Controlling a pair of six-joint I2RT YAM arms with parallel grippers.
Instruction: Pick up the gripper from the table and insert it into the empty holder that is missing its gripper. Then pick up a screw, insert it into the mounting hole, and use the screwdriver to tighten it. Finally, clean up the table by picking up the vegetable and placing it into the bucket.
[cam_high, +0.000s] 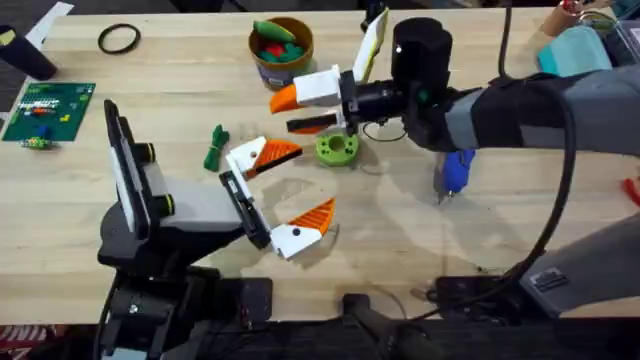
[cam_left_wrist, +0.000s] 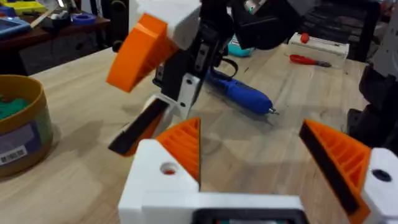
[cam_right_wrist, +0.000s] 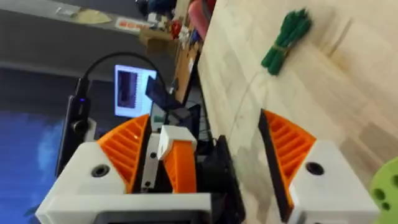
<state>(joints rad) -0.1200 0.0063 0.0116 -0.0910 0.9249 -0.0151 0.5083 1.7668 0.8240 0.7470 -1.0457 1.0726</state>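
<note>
Looking down from overhead, the left gripper (cam_high: 290, 190) was raised over the table (cam_high: 180, 80) near its middle, with its two orange fingers spread wide and holding nothing. The right gripper (cam_high: 285, 112) reached in from the right edge toward the middle. Its fingers were also apart, and it hung just in front of the bucket (cam_high: 281, 48). The bucket stood at the middle of the far edge and held green and red toys. The vegetable (cam_high: 215, 148) lay on the boards left of the middle, near the left gripper's farther finger. A lime-green disc (cam_high: 337, 150) sat just below the right gripper. The screwdriver (cam_high: 455, 172) lay right of the middle, partly under the right arm. A black ring (cam_high: 119, 38) rested toward the far-left corner.

The left wrist camera had its own fingers wide apart and the right gripper raised ahead of them, also open. The screwdriver (cam_left_wrist: 239, 93) lay flat beyond it, and the bucket (cam_left_wrist: 22, 130) stood off to one side.

The right wrist camera had its ribbed fingers (cam_right_wrist: 124, 152) well apart. Between them was an orange wedge piece (cam_right_wrist: 180, 168) on a white block beside a black rail. I could not tell whether it was touched or lay farther off. The vegetable (cam_right_wrist: 286, 37) lay on the boards beyond.
</note>
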